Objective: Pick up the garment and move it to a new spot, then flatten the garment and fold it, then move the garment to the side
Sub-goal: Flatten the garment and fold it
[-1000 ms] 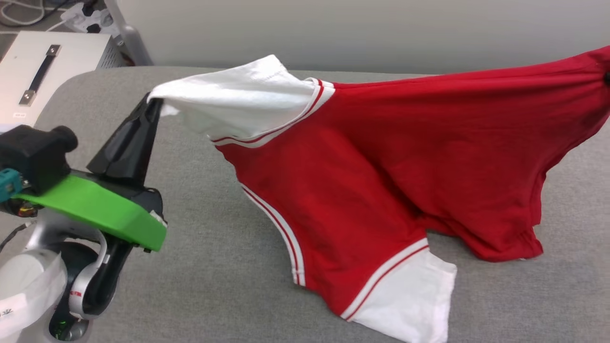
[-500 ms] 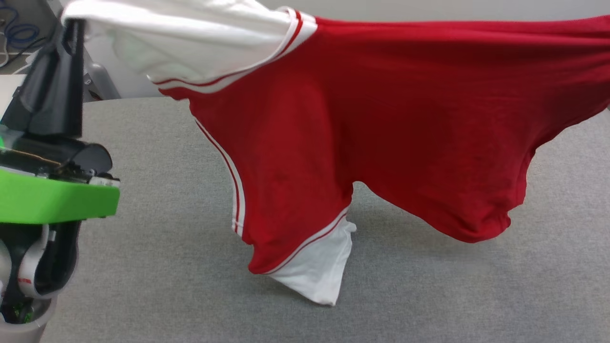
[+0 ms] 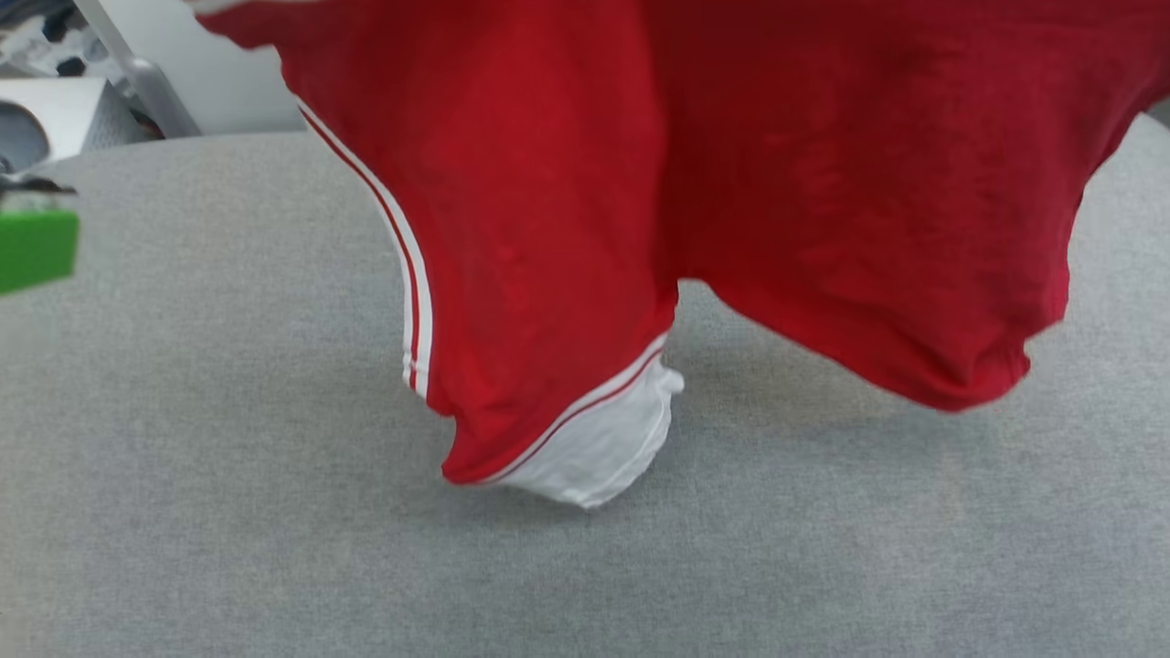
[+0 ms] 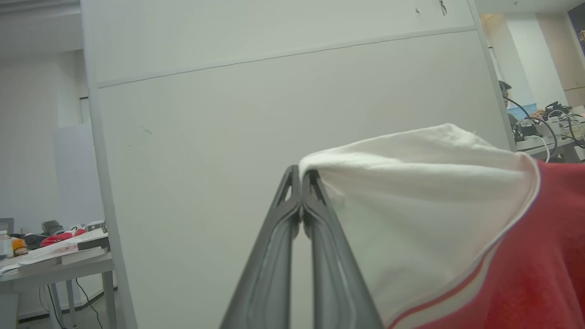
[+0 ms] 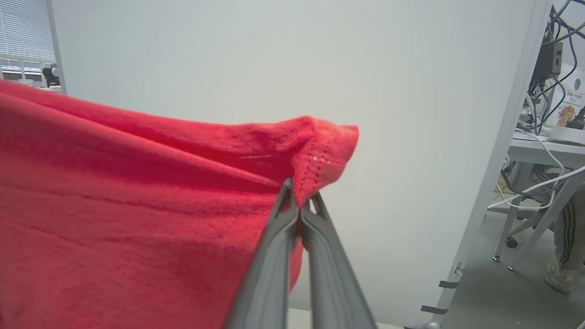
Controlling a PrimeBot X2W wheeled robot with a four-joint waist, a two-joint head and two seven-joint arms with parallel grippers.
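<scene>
The garment point(image 3: 749, 183), a red jersey shirt with white sleeves and red-white striped trim, hangs stretched across the top of the head view, its lower white sleeve point(image 3: 594, 448) just touching the grey table point(image 3: 228, 503). In the left wrist view my left gripper point(image 4: 300, 176) is shut on the edge of the white sleeve point(image 4: 411, 196). In the right wrist view my right gripper point(image 5: 299, 192) is shut on a red hemmed corner of the garment point(image 5: 320, 151). A green part of the left wrist point(image 3: 32, 247) shows at the head view's left edge.
A pale partition wall point(image 4: 274, 114) stands behind the table. A white box point(image 3: 55, 119) sits beyond the table's far left corner. Desks with cables and clutter point(image 4: 55, 246) flank the partition, and a person's leg point(image 5: 564, 242) is at the far right of the right wrist view.
Both grippers have lifted the garment higher; its body has come off the table and only the lower sleeve touches. The left gripper has risen out of the head view.
</scene>
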